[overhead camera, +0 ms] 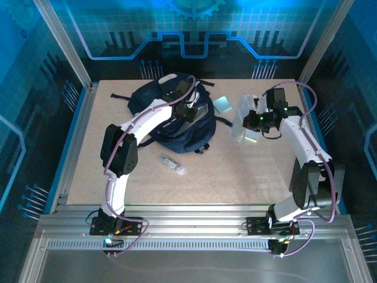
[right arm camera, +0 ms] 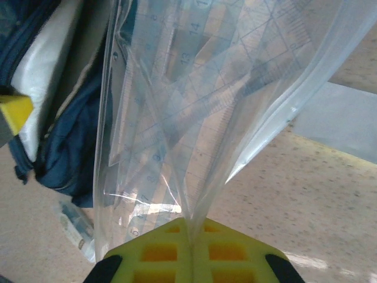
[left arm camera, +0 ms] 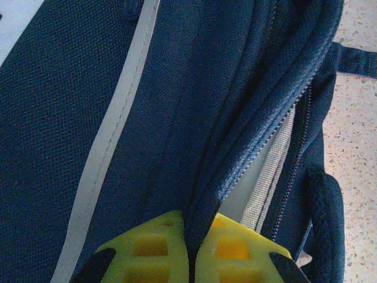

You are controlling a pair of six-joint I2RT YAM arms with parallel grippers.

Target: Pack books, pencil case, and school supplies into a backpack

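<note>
Being pinched between the tightly closed fingers of the left gripper (left arm camera: 189, 250) is a fold of the backpack (left arm camera: 88, 88) beside its zipper, at the far middle of the table (overhead camera: 235, 183). The clear tube (overhead camera: 173, 165) is lying nearer the arms. Rightward, the pencil case (right arm camera: 177, 118) is being clamped by the right gripper (right arm camera: 191, 244), just beside the backpack.

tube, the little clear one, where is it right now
In the top view the tube lies on the bare table, left of centre, just on the near side of the backpack.
</note>
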